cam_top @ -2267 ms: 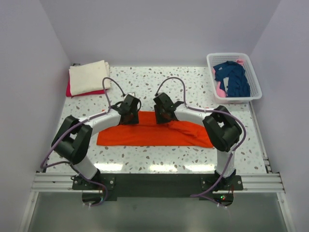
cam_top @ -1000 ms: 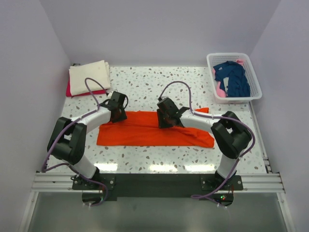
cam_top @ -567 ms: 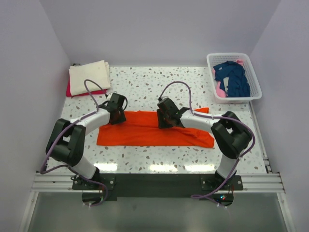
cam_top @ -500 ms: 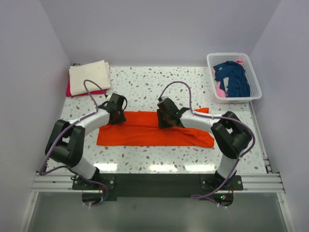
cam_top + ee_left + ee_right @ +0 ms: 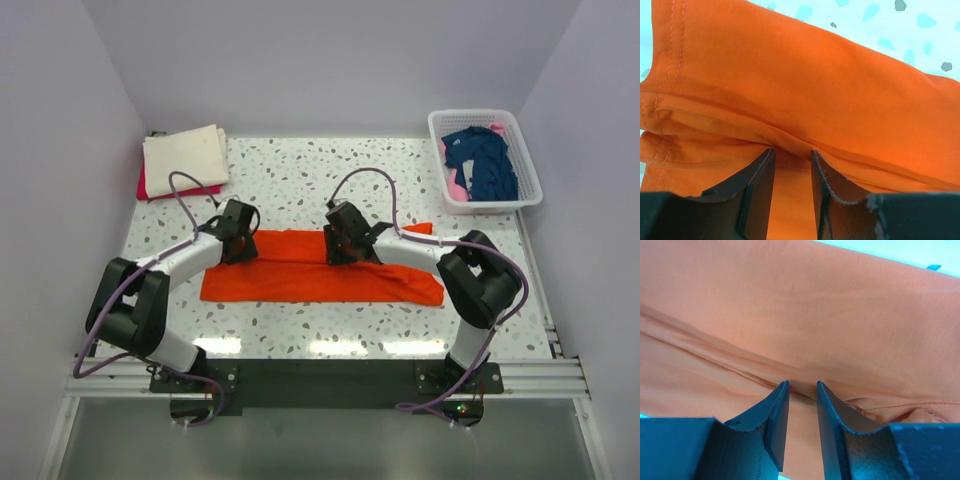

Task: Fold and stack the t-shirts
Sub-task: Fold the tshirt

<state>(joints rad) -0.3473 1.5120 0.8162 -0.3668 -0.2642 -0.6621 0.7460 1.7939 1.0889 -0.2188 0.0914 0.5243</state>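
Arms stretched forward and angled inward, the left pincer (image 5: 792,152) and right pincer (image 5: 802,385) are each part open over a ridge of the bright orange cloth t-shirt (image 5: 300,278) on the speckled table (image 5: 300,170).

Table (image 5: 330,165): white terrazzo top with grey and dark flecks, level, bounded on three sides by walls.

Walls: left (image 5: 60,150), back (image 5: 330,60) and right (image 5: 600,150), all plain pale lilac and unmarked.

Basket (image 5: 495,205): white plastic lattice, rectangular and upright. It stands on the table's far right corner, near the right wall, long side running front to back.

Rail (image 5: 540,378): aluminium, running side to side along the table's near edge.

Plate (image 5: 330,385): black, lying across the rail's middle.

Panel (image 5: 320,440): grey, below the rail at the bottom of the top view.
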